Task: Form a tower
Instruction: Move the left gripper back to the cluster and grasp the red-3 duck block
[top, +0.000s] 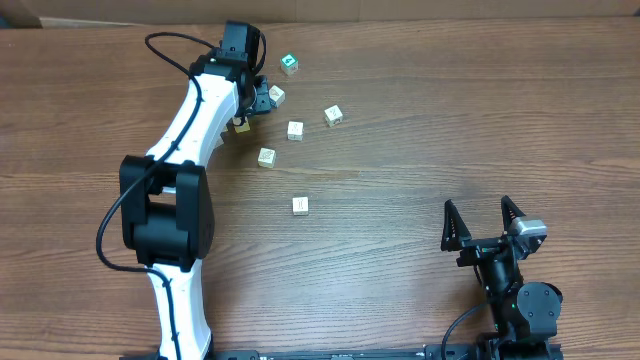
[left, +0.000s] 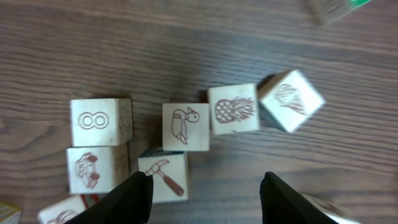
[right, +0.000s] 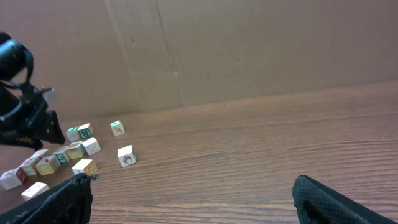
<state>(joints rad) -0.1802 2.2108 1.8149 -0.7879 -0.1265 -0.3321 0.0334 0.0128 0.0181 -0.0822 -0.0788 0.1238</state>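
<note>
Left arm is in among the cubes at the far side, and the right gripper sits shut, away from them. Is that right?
Not quite: the overhead view shows the right gripper open, fingers spread wide, not shut. The left gripper is among the cubes at the far side, the right one away from them.

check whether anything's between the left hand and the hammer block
Nothing visible does. The left hand hangs open over the hammer block, whose top is bare; the bird block crowds its far side.
</note>
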